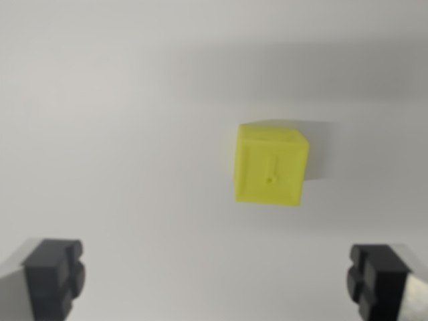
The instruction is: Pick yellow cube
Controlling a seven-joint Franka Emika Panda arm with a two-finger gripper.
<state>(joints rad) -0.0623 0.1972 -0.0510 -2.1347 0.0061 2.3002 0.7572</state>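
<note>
The yellow cube (270,165) sits alone on the plain white desk (120,134), free on every side, with a small dot and line marked on the face turned to the camera. Below the cube, the two dark fingers (52,275) stand spread wide and empty, one well off to each side. I'd judge they're parted like that to straddle it once the gripper (214,277) shifts toward the wrist view's right.
</note>
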